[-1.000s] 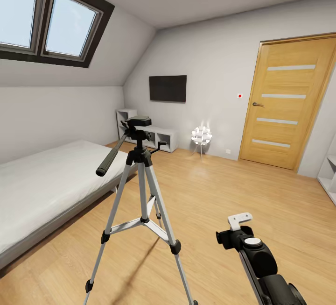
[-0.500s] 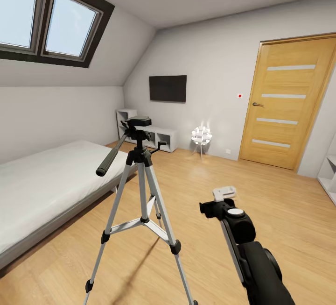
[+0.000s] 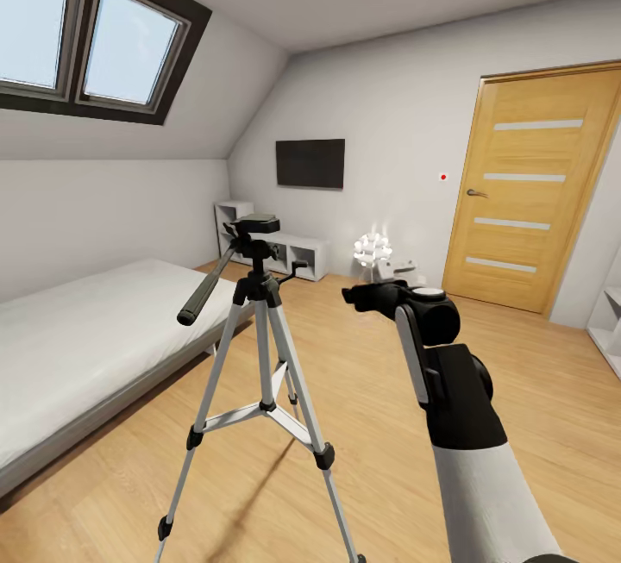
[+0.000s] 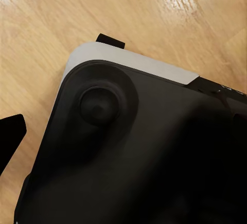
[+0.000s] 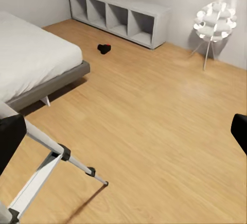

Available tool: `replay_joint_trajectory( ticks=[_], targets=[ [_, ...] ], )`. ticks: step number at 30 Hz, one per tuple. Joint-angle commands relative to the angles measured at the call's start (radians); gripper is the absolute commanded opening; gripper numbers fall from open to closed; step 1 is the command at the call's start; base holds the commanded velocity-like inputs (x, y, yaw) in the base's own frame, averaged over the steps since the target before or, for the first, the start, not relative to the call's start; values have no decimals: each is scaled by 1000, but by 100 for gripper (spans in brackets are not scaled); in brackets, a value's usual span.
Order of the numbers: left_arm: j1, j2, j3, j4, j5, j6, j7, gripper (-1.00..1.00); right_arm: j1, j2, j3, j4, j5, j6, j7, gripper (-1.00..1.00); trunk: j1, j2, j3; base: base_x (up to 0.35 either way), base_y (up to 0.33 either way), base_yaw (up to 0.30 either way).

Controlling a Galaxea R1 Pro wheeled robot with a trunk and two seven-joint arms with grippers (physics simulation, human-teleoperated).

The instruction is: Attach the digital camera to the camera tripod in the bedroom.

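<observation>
Head view: the tripod (image 3: pixel 259 356) stands beside the bed (image 3: pixel 78 339), the right arm (image 3: pixel 448 390) raised near it, its finger state unclear. Right wrist view: the camera (image 5: pixel 104 48) lies on the floor (image 5: pixel 154 121) before the shelf (image 5: pixel 118 13); fingers (image 5: pixel 10 141) spread open. Left wrist view: left fingers' state cannot be told.

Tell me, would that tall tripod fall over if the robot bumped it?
Probably fairly easily. The camera tripod is tall with thin silver legs, so a push near its head might tip it. The spread legs should help, and it looks light enough to slide on the wood floor.

Attic bedroom, bed (image 3: pixel 78 330), sloped ceiling with skylight (image 3: pixel 86 28), wall television (image 3: pixel 310 163), wooden door (image 3: pixel 535 192)
</observation>
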Motion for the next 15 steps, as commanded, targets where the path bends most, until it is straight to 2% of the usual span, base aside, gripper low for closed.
replay_joint_trajectory(
  ticks=[1, 8, 15],
  targets=[
    [0, 0, 8, 0, -1, -2, 1, 100, -6, 0, 0, -2, 5, 4, 11, 100, 0, -1, -1, 0, 0, 0],
    [0, -1, 8, 0, -2, -2, 1, 100, -12, 0, -1, 4, -3, 4, 16, 100, 0, -1, -1, 0, 0, 0],
    [0, -1, 9, -1, -3, -2, 1, 100, -15, -11, -2, 5, -4, 4, 18, 100, 0, -1, -1, -4, 4, 0]
  ],
)
